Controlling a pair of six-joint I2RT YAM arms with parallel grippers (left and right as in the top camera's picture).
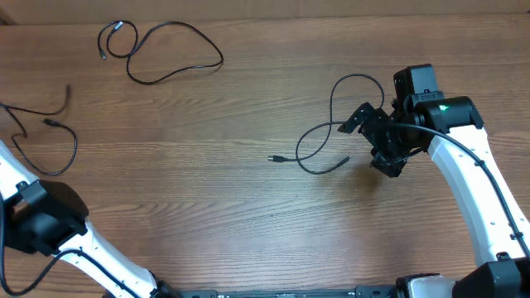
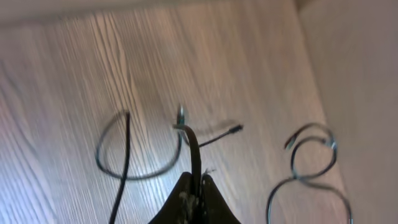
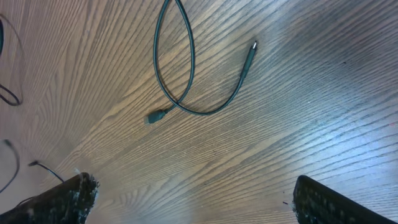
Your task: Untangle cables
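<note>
Three thin black cables lie apart on the wooden table. One cable (image 1: 170, 58) curls at the top left. A second cable (image 1: 58, 153) loops at the far left and runs off the frame's edge. In the left wrist view my left gripper (image 2: 198, 177) is shut on this cable (image 2: 191, 146), whose silver tip (image 2: 180, 115) sticks up past the jaws. The third cable (image 1: 331, 124) lies at centre right, next to my right gripper (image 1: 377, 136). That gripper (image 3: 199, 205) hangs open and empty above the bare wood, just short of the cable's loop (image 3: 186, 106).
The left arm (image 1: 37, 215) fills the lower left corner and the right arm (image 1: 464, 165) comes in from the lower right. In the left wrist view the table's edge (image 2: 311, 62) runs down the right side, beyond the curled cable (image 2: 311, 155).
</note>
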